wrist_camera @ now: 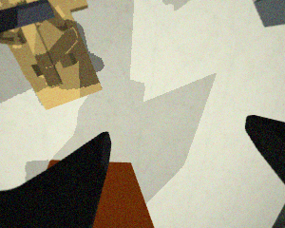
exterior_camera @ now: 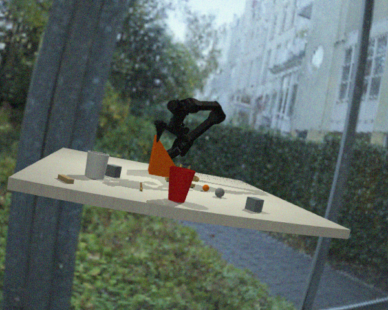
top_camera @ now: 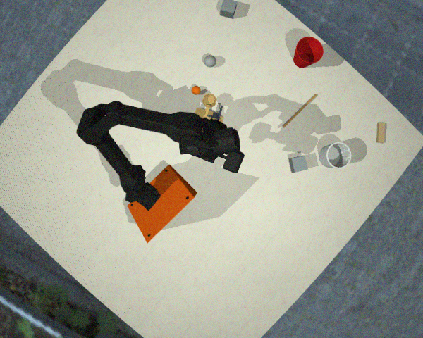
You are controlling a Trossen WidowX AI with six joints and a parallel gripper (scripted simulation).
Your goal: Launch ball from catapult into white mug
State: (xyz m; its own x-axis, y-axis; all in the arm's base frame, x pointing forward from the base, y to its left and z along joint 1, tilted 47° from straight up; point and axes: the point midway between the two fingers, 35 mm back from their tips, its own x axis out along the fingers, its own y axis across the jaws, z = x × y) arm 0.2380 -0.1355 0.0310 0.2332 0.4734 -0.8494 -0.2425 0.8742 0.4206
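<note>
The orange ball (top_camera: 195,89) (exterior_camera: 205,187) lies on the table beside the catapult's round cup. The wooden catapult (top_camera: 209,99) (wrist_camera: 90,78) is partly under the arm in the top view; the exterior view shows little of it behind the red cup. The wrist view shows its flat rear end and dark crossbar at upper left; its cup is out of that view. The white mug (top_camera: 324,154) (exterior_camera: 96,165) stands upright beside a grey block. My gripper (wrist_camera: 175,129) is open and empty, pointing down above the table beside the catapult's rear end.
The orange wedge mount (top_camera: 164,207) (exterior_camera: 159,160) (wrist_camera: 123,195) carries the arm. Around are a red cup (top_camera: 306,54) (exterior_camera: 180,183), grey ball (top_camera: 209,60) (exterior_camera: 219,192), wooden stick (top_camera: 299,110), small wooden block (top_camera: 381,132) (exterior_camera: 66,179) and grey blocks (top_camera: 298,164) (exterior_camera: 254,204) (wrist_camera: 275,11).
</note>
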